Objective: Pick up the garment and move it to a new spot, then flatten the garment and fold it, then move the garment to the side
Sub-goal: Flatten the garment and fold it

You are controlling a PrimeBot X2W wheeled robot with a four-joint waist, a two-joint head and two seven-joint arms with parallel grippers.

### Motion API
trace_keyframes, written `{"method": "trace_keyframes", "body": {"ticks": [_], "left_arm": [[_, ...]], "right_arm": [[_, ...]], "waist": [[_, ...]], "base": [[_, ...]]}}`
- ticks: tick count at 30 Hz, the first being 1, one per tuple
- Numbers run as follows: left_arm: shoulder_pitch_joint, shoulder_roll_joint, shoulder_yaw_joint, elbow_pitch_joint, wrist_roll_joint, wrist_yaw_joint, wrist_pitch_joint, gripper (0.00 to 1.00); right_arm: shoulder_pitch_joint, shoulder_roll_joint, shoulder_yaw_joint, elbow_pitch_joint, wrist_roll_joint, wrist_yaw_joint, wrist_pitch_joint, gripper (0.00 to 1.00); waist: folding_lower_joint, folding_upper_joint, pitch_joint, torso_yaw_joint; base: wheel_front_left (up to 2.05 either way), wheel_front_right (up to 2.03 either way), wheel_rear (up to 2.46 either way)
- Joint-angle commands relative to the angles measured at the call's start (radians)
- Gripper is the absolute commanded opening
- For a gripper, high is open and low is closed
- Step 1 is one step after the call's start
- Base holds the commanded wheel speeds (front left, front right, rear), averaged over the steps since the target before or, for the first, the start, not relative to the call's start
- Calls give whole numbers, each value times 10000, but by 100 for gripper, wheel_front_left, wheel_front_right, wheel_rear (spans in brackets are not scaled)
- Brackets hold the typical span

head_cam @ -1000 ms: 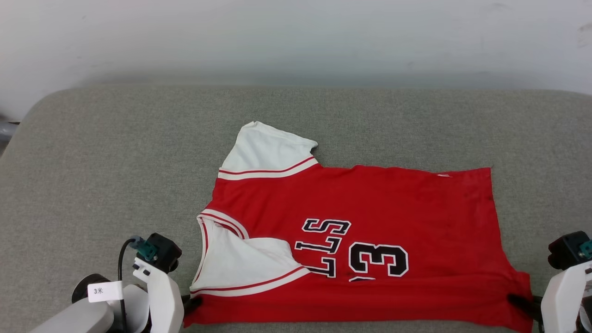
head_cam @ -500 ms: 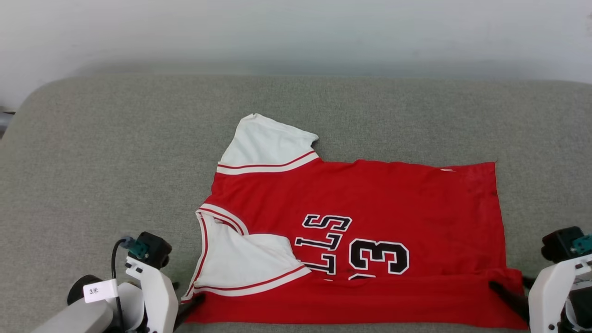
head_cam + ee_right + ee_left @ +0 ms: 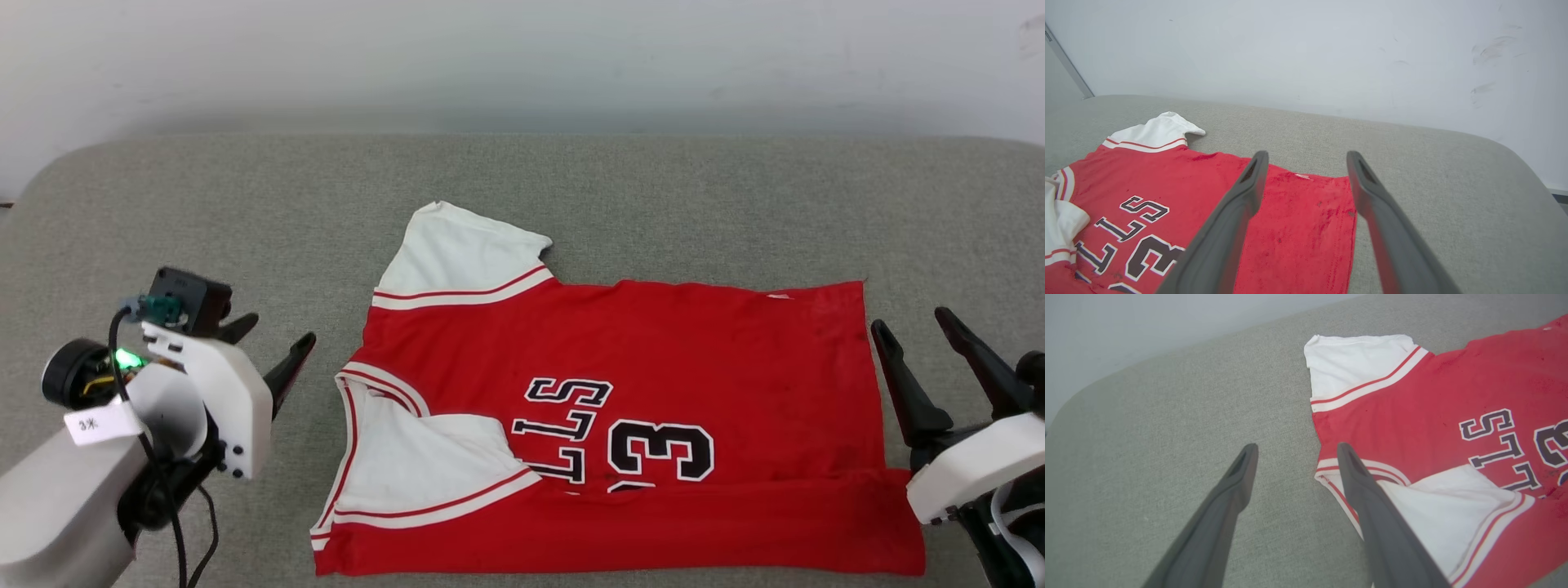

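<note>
A red number 3 jersey (image 3: 620,359) lies flat on the grey padded surface (image 3: 245,212), near edge folded over, left end effector (image 3: 277,328) and right end effector (image 3: 910,318) both spread empty beside it; folding seems underway, next needing fresh edge grips.

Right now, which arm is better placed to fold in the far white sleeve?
Left, probably. The left gripper is open beside the collar end of the garment, near the sleeve; the right gripper is open at the hem end.
</note>
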Motion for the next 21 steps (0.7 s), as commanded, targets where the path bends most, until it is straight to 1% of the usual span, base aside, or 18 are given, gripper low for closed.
{"method": "trace_keyframes", "body": {"ticks": [1, 5, 8, 10, 14, 17, 21], "left_arm": [[-263, -132, 62, 46, 48, -27, -63, 100], [-1317, -331, 72, 409, 411, -224, 157, 100], [-2168, -581, 98, 785, 462, -459, 551, 100], [-2782, -662, 8, 1095, 542, -702, 989, 100], [-4010, -932, -75, 1713, 215, -1110, 2480, 100], [-4906, -904, -192, 2072, 55, -1350, 3707, 100], [-5974, -979, -306, 2456, -147, -1555, 5057, 100]], "right_arm": [[-113, 208, -73, -141, -240, -8, -219, 100], [-121, 854, -176, -532, -1016, -8, -782, 100], [-169, 1219, -197, -747, -1308, -8, -1004, 100], [-218, 1419, -127, -878, -1454, -8, -1096, 100], [-475, 1544, 43, -1054, -1606, -8, -1189, 100], [-699, 1540, 276, -1045, -1626, -8, -1222, 100], [-1007, 1506, 426, -1022, -1591, -8, -1323, 100]], "waist": [[0, 0, 132, -83], [0, 0, 533, -310], [0, 0, 957, -506], [0, 0, 1293, -666], [0, 0, 2021, -1012], [0, 0, 2572, -1291], [0, 0, 3172, -1588]], "base": [[0, 0, 0], [0, 0, 0], [0, 0, 0], [0, 0, 0], [0, 0, 0], [0, 0, 0], [0, 0, 0]]}}
